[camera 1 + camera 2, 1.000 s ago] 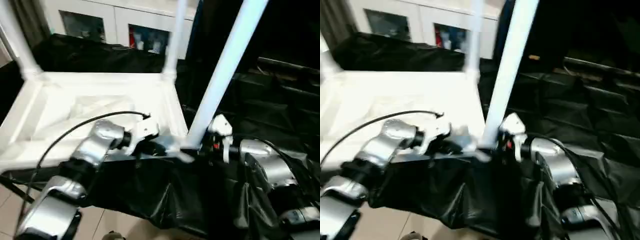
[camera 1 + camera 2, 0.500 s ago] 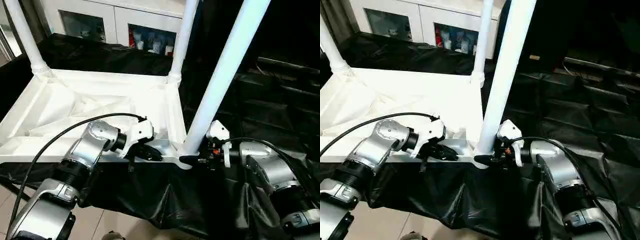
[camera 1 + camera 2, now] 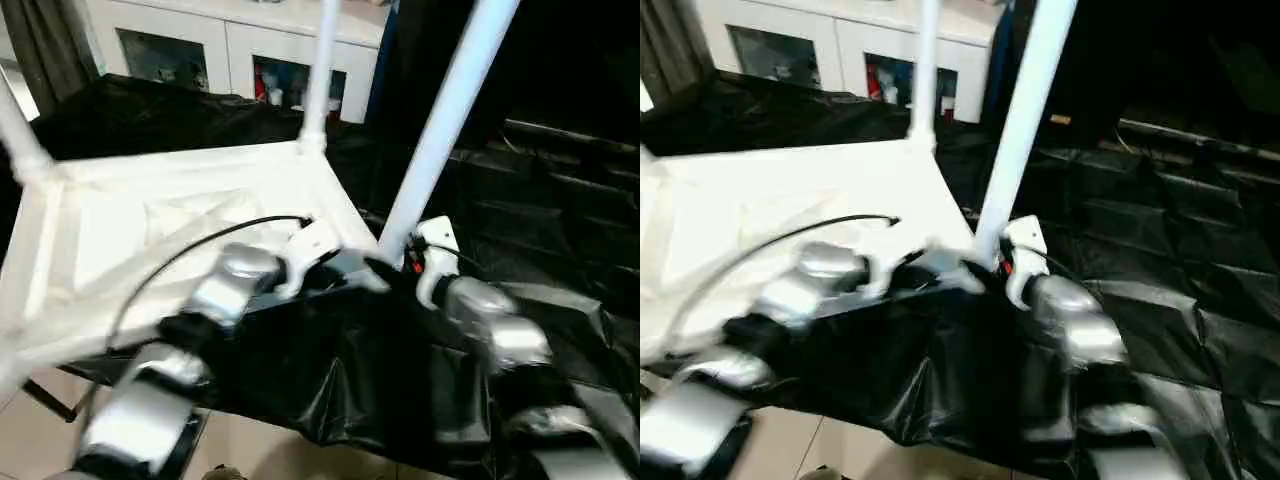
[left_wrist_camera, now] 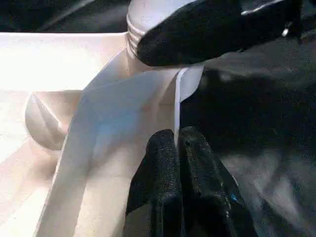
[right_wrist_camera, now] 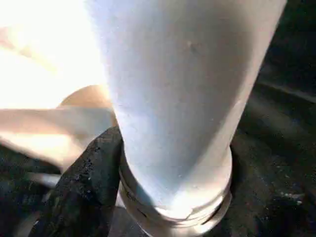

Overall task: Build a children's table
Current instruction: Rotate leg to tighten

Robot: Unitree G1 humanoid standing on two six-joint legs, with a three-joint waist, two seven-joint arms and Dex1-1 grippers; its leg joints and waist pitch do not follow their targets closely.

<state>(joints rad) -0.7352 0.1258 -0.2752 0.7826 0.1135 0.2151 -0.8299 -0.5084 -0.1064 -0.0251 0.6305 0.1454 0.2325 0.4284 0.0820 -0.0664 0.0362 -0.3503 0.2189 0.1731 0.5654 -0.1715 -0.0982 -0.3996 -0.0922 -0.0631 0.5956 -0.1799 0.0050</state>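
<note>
The white children's table top (image 3: 150, 230) lies underside up on the black-draped work table (image 3: 400, 380). Legs stand in its far left socket (image 3: 18, 140) and far right socket (image 3: 315, 90). A third leg (image 3: 440, 110) rises tilted from the near right corner. My right gripper (image 3: 388, 268) is shut on that leg's base; one black finger (image 5: 86, 182) wraps the tube (image 5: 182, 98). My left gripper (image 4: 176, 140) is shut on the thin rim (image 4: 177, 98) of the top beside that corner, close to the right gripper's finger (image 4: 212, 29).
A white cabinet (image 3: 220, 50) with glass doors stands behind the work table. Black cloth folds (image 3: 1180, 300) cover the table to the right and hang over its near edge. Tiled floor (image 3: 40, 420) shows at lower left.
The table top has turned and shifted, and the arms have moved and blurred. The near right corner and both grippers now sit higher in the picture. Both grips are unchanged.
</note>
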